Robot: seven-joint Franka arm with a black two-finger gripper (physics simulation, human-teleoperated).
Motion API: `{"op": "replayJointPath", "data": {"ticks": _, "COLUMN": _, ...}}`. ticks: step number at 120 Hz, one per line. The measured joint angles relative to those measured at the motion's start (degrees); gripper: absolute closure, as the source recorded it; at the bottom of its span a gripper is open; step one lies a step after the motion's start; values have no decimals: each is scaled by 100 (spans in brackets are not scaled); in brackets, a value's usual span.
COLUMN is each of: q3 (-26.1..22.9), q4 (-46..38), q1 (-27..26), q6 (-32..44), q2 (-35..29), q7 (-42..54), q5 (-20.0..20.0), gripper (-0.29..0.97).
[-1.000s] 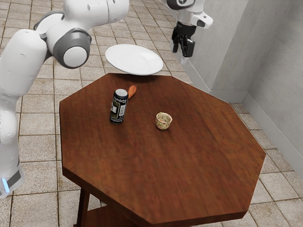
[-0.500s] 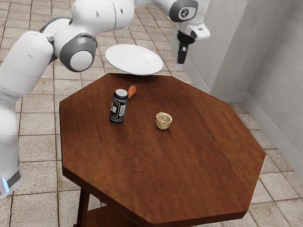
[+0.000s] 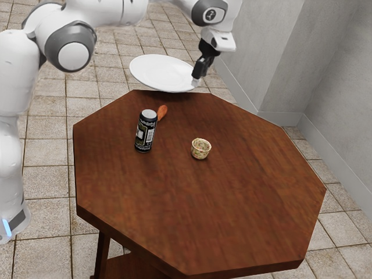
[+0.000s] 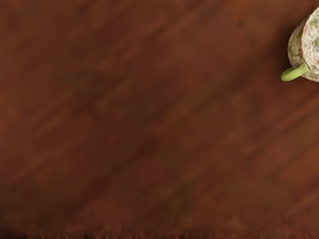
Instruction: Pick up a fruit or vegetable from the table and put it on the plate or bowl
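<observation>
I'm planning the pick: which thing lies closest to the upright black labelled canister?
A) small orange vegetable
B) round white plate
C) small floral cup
A: the small orange vegetable lies right beside the upright black labelled canister, while the small floral cup and round white plate sit farther off.

No legible text anywhere. Dark bottle (image 3: 146, 131) on the bench (image 3: 232, 197) carries a pale label, its print too small to read; small cup (image 3: 201, 148) bears only a floral pattern
</observation>
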Motion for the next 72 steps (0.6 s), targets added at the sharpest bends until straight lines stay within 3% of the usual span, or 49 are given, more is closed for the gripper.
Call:
{"op": "replayJointPath", "data": {"ticks": 23, "q3": 15, "q4": -860, "q1": 5, "q6": 406, "q2": -191, "q7": 336, "q5": 151, "gripper": 0}}
{"op": "replayJointPath", "data": {"ticks": 46, "q3": 52, "q4": -1198, "q1": 6, "q6": 721, "q2": -264, "q7": 576, "q5": 234, "gripper": 0}}
{"op": "replayJointPath", "data": {"ticks": 72, "q3": 133, "q4": -1712, "q1": -15, "q6": 833, "q2": -770, "q7": 803, "q5": 345, "gripper": 0}}
